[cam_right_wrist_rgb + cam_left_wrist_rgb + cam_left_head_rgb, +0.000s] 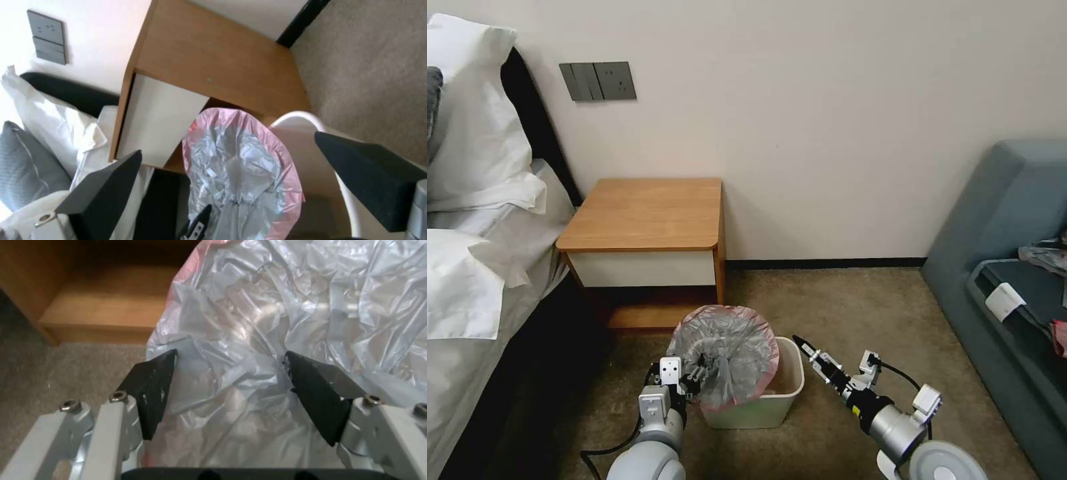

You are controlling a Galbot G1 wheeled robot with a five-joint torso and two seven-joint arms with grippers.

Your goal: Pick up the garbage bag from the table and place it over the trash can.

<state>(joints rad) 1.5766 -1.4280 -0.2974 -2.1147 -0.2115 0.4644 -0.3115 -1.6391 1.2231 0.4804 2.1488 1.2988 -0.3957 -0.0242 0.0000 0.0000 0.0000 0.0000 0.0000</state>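
**Garbage bag held over left side of trash can**

Garbage bag (724, 353) of crinkly grey translucent plastic with a pink-red elastic rim, spread into a rounded disc and tilted upright over the left part of the trash can (774, 400). Draped across the near-left rim, leaving the right part of the cream-beige opening uncovered. Trash can standing on brown carpet (840, 307), just in front of the table (647, 213), an orange-brown wooden nightstand with a white drawer front and a lower shelf.

Left gripper (692, 381) at the bag's near-left edge; in the left wrist view, black fingertips (151, 386) set apart with a bunched fold of plastic lying between them, not visibly pinched. Right gripper (807, 348) hovering above the can's right rim, apart from the bag; in the right wrist view, dark fingers (369, 173) spread wide with nothing between.

White-sheeted bed (474, 267) with pillows to the left, grey sofa (1007, 220) to the right, grey switch plate (597, 81) on the wall above.
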